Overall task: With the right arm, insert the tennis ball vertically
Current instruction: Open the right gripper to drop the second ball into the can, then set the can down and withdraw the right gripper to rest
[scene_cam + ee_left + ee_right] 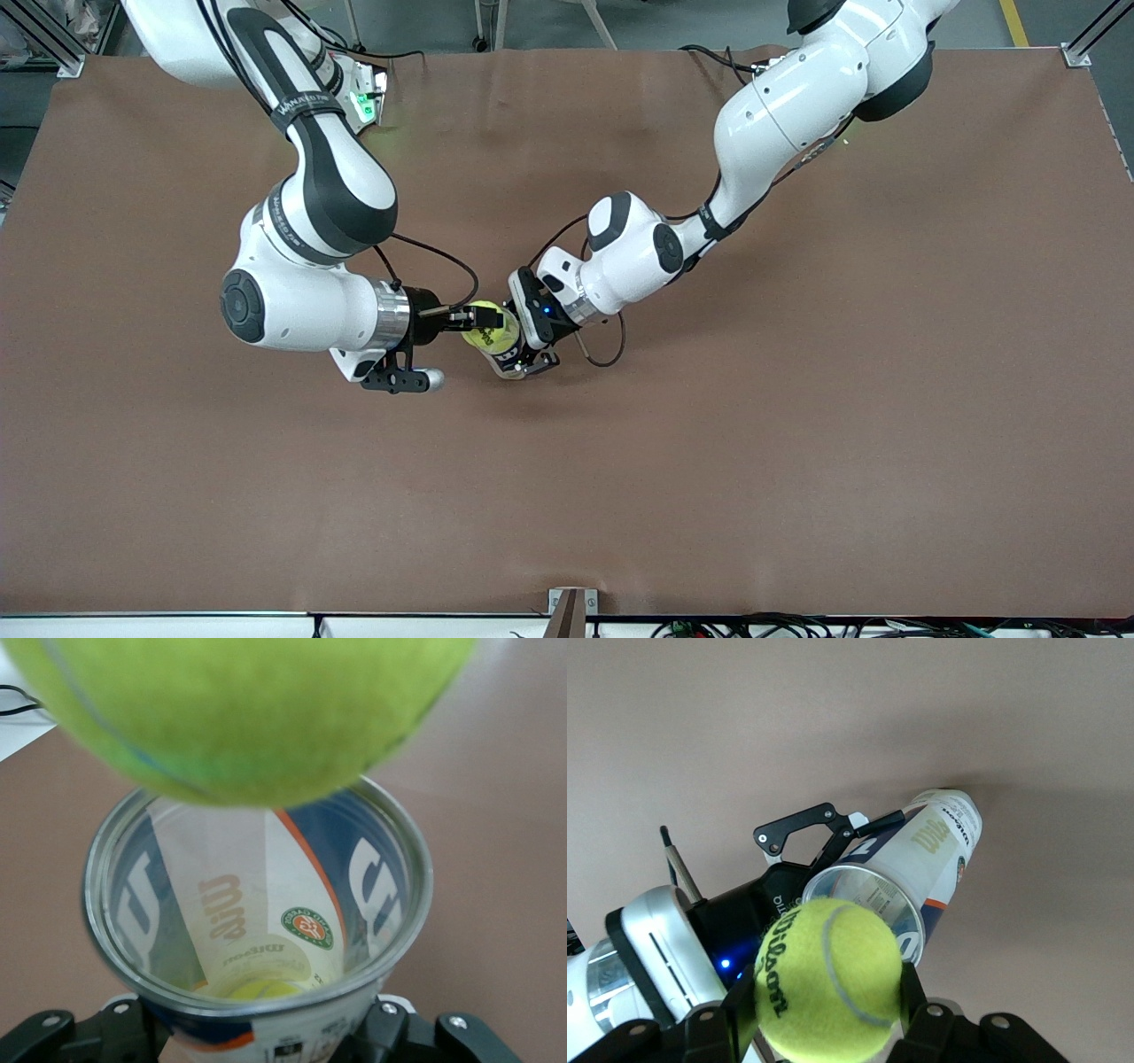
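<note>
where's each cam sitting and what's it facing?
Front: high, across the table, facing both arms' bases; both arms show.
Left wrist: on the left arm, looking into the can its left gripper holds.
Right wrist: on the right arm, over the right gripper clamping the ball.
Shared: ball and can in all.

Tennis ball [828, 979]: yellow-green felt, black lettering, white seam. Held in air directly at open mouth of can [912, 877], not yet inside. Can: clear plastic tube w/ blue-white-orange label, lid off, tilted, base toward worktop, approx. mid-worktop. Another yellow ball visible at can bottom.
</note>
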`<action>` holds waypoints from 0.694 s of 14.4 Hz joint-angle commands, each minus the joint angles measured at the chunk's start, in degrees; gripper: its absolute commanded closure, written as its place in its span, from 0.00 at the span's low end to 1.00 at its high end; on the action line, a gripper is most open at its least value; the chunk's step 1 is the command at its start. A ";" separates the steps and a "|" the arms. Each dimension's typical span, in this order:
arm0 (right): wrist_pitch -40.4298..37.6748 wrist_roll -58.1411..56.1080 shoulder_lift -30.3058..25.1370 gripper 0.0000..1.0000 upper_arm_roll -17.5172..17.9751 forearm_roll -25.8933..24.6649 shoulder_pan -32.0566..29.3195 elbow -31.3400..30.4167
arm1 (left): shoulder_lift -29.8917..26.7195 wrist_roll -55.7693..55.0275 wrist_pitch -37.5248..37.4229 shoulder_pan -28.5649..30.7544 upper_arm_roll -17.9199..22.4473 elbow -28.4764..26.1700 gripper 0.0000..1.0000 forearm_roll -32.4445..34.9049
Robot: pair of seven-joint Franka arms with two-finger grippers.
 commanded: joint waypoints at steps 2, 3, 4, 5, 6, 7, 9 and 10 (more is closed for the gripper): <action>0.36 0.41 -0.23 0.69 -0.34 0.54 0.44 -1.12 | -0.17 1.17 0.60 0.50 0.28 -1.84 0.24 -1.03; 0.53 0.50 -0.14 0.65 -0.34 0.54 0.44 -1.12 | -0.17 1.17 0.60 0.50 0.28 -1.84 0.24 -1.11; 0.53 0.50 -0.06 0.52 -0.43 0.54 0.44 -1.12 | -0.17 1.17 0.60 0.50 0.28 -1.93 0.23 -1.11; 0.44 0.50 -0.05 0.35 -0.43 0.54 0.35 -1.12 | -0.17 1.17 0.60 0.59 0.28 -2.27 0.23 -1.11; 0.44 0.50 -0.05 0.05 -0.43 0.54 0.35 -1.03 | -0.17 1.17 0.60 0.59 0.28 -2.45 0.23 -1.03; 0.36 0.58 -0.05 0.00 -0.43 0.54 0.35 -0.94 | -0.25 1.17 0.60 0.76 0.28 -2.54 0.23 -1.03; 0.18 0.67 -0.05 0.00 -0.43 0.54 0.35 -0.94 | -0.34 1.25 0.60 0.77 0.28 -2.63 0.23 -1.03; 0.18 0.93 -0.05 0.00 -0.43 0.54 0.44 -1.03 | -0.43 1.25 0.60 0.77 0.28 -2.63 0.23 -1.03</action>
